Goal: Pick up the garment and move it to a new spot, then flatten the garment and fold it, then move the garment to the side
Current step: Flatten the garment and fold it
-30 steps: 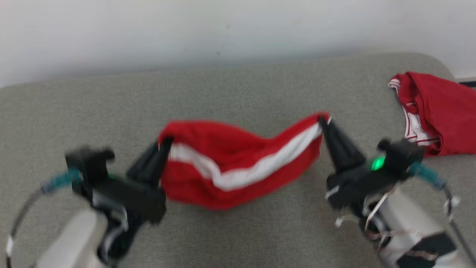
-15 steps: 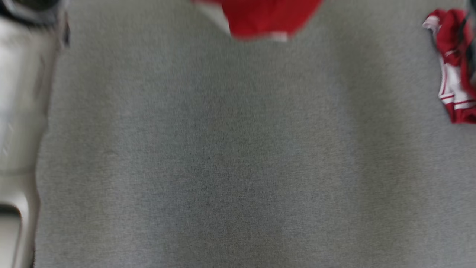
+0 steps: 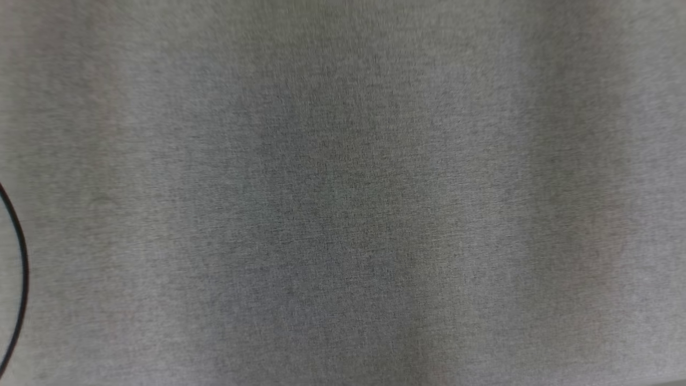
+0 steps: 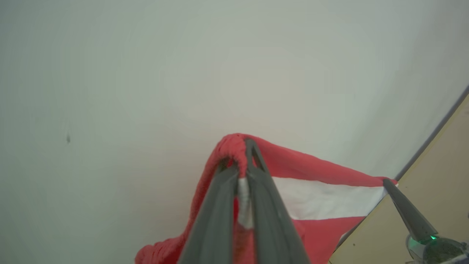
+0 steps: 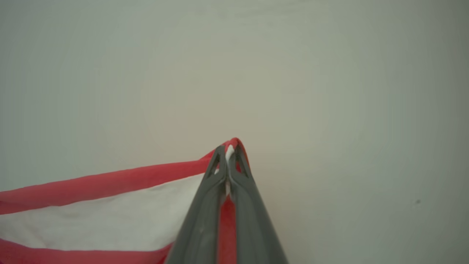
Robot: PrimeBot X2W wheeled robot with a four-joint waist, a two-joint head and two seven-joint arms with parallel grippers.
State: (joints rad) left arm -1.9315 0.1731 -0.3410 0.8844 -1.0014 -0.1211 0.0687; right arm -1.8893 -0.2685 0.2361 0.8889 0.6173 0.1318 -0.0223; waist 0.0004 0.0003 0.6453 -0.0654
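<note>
Hard to read first: the head view is soft, just the grey cloth surface (image 3: pixel 343 193) with a thin black cable (image 3: pixel 21 257) curving along its left edge. In both wrist views the lower part of the garment (image 4: pixel 311 172) is cut off by the frame, so I can't tell what kind of garment it is or how far it hangs. My own fingers hide the pinched cloth.

The left wrist view gives the most. The left gripper (image 4: pixel 238 157) is in front of the pale wall (image 4: pixel 183 73), jaws pressed together on a bunched red edge with a sliver of white between them. To the right of that wall there's a dark strip and a tan patch (image 4: pixel 432 190); floor or board, can't tell. The same view catches the right gripper (image 4: pixel 385 182) from the side, tip on the far corner, green light (image 4: pixel 433 238) at its base.

In the right wrist view those jaws are pinched shut on a red corner, against the same wall.

The garment is red with one broad white band and a red hem along the top edge. It's held up in front of the wall, slung between the two grippers, the top edge sagging slightly.
</note>
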